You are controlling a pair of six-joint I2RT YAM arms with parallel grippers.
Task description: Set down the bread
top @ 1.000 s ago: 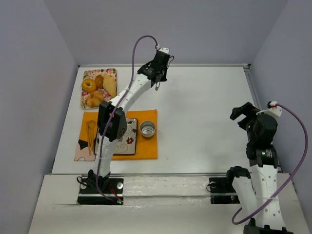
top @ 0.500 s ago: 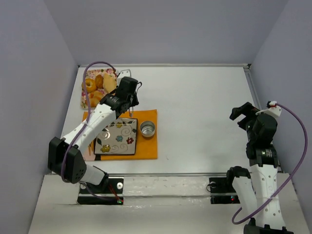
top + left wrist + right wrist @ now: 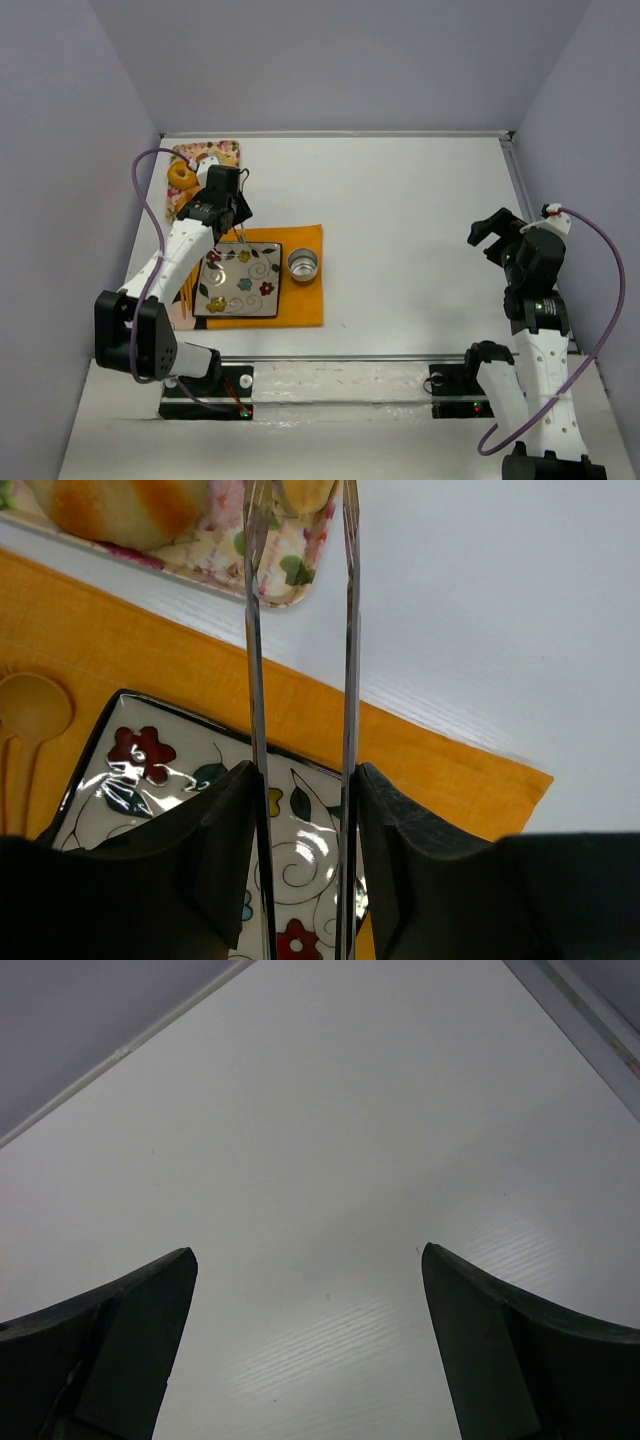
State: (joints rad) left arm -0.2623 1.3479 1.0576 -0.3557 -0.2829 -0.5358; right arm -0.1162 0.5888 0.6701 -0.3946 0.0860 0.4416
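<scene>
Shows little of the bread (image 3: 300,490): just a pale yellow end at the top edge of the left wrist view, on the flowered tray (image 3: 215,555) at the far left of the table (image 3: 480,610), right between the tips of the tongs (image 3: 252,680). Cannot tell whether touched yet. Hides it in the overhead view under the left pincer (image 3: 225,195), near the doughnut (image 3: 181,175) and the striped bun (image 3: 120,505).

Marks a big shift within one second: no longer out over the back middle of the table, but swung left to the tray's near right corner, tongs aimed at the bread. Means, by the look of it, an approach nearly done and a pick-up about to start. Nothing placed yet, with the flowered plate (image 3: 240,285) on the orange mat (image 3: 130,650) the likely goal.

Has the left pincer clamped on the tongs, blades now a little apart, seemingly eased to let them spread around the bread. Reaches forward and left, elbow folded low near its base at the table's near left, forearm slanting over the mat, wrist tipped down toward the tray. Leaves the right pincer (image 3: 310,1290) spread wide with nothing in it, raised over the table's right side, much as a second ago.
</scene>
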